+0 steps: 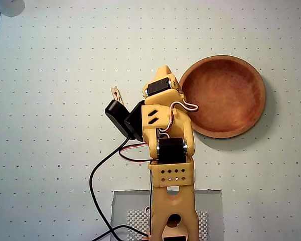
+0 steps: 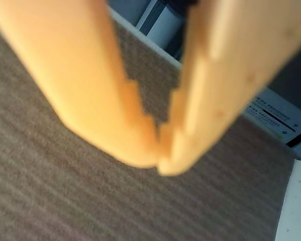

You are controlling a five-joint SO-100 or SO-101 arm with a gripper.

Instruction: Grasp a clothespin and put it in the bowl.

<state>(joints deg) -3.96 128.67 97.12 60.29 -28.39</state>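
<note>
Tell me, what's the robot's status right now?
Claw shut, empty. Clothespin on table beside arm, partly hidden. Bowl empty, path clear.

clothespin [image 1: 115, 94]: small, pale wooden piece in the overhead view, only its tip showing; the rest is hidden under the black camera block. It lies on the dotted mat, tilted toward upper left, left of the bowl and well apart from it.
bowl [image 1: 223, 95]: round, shallow, reddish-brown wood with a thick rim; upright on the mat, right of centre; inside empty; its left rim is partly covered by the arm.
</note>
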